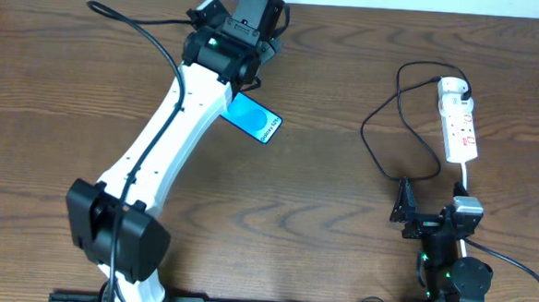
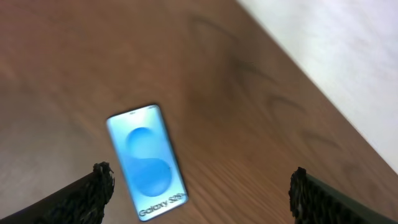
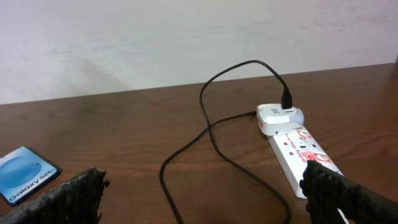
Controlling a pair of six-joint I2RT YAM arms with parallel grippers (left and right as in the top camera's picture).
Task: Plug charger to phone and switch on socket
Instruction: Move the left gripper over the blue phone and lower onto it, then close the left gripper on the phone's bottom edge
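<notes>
The phone lay flat and screen-up on the brown table, its bright blue face showing round shapes and small text at one end; from overhead it sat just beside the left arm's white link, partly tucked under it. The left gripper hung above the wood with its fingers spread wide and nothing between them, the phone nearer the left finger. Well apart, on the right side of the table, lay the socket, a white adapter seated at its far end. The charger ran from that adapter in loose black loops across the table. The right gripper sat near the socket's near end, fingers wide apart and empty
</notes>
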